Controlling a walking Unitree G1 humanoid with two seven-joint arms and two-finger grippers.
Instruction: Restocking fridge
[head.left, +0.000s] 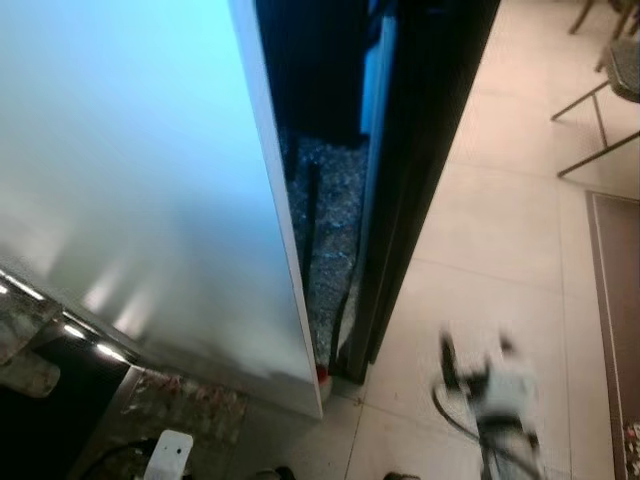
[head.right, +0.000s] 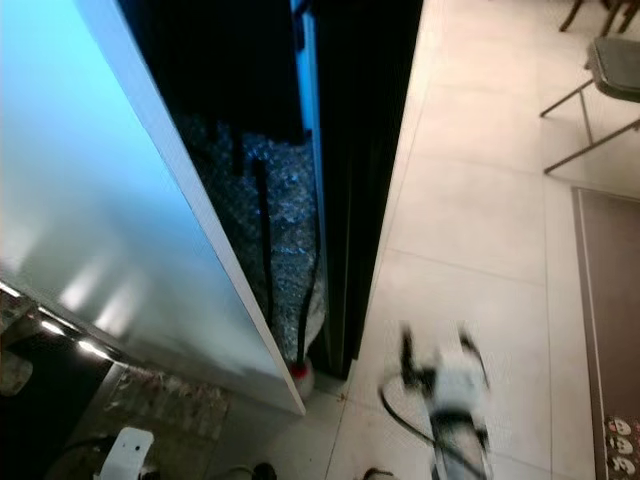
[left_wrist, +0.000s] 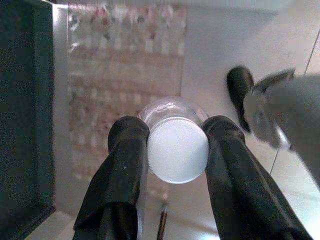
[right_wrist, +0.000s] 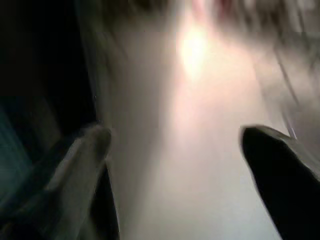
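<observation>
- White-capped, the clear bottle (left_wrist: 177, 145) sat clamped between the two black fingers of my left pincer (left_wrist: 176, 150), held low above a patterned mat (left_wrist: 120, 75) on the floor.
- My right pincer (head.left: 478, 368) hung over the pale floor tiles (head.left: 500, 230) with its fingers spread wide and nothing in them; it showed blurred.
- Beside me stood the fridge door (head.left: 130, 200), a pale panel swung out, with a dark gap behind it.
- As I judged it, the smooth bottle could slip if I jolted it against the door edge while reaching in.
</observation>
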